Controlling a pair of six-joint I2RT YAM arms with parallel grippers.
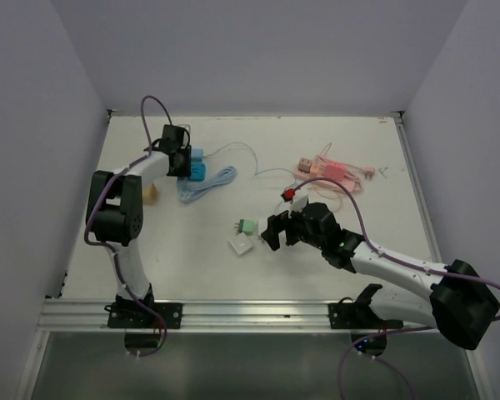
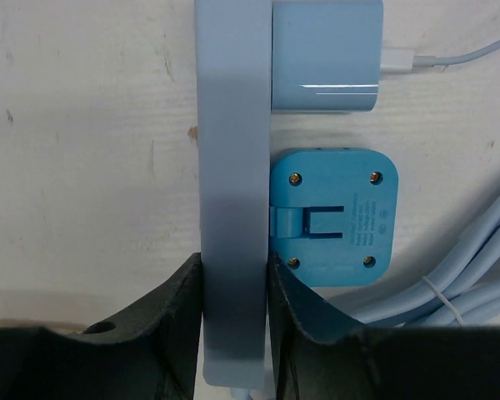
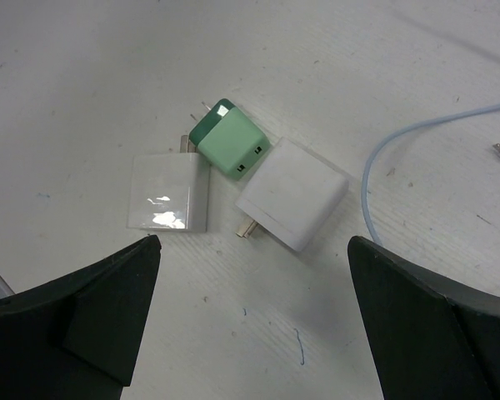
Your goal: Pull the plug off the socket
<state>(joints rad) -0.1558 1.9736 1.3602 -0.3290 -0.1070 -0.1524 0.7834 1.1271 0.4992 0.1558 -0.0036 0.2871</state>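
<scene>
The left arm is folded at the elbow and reaches toward the far left corner of the bench. The left gripper (image 2: 233, 287) points down, and its black jaws pinch the long pale grey-blue plastic socket strip (image 2: 232, 150) across its width.

Two plugs sit against the side of the strip that faces the right edge of the bench:
- a smooth, glossy pale blue rounded charger plug (image 2: 327, 54) with a white lead
- beside it, a matte bright blue square plug (image 2: 333, 218) with rounded corners, four brass screws and a hinged tab

A bundled pale blue cable (image 2: 471, 275), held by a white tie, lies just beside the square plug.

The right arm stretches low from the near right corner toward the bench centre. The right gripper (image 3: 254, 275) hovers with its jaws spread wide over three block-shaped chargers:
- a matte green charger (image 3: 229, 137)
- a glossy white charger (image 3: 168, 193)
- a matte white charger (image 3: 293, 193), touching the green one

Metal prongs show on all three. The white bench top (image 3: 92, 75) is scuffed and scratched
</scene>
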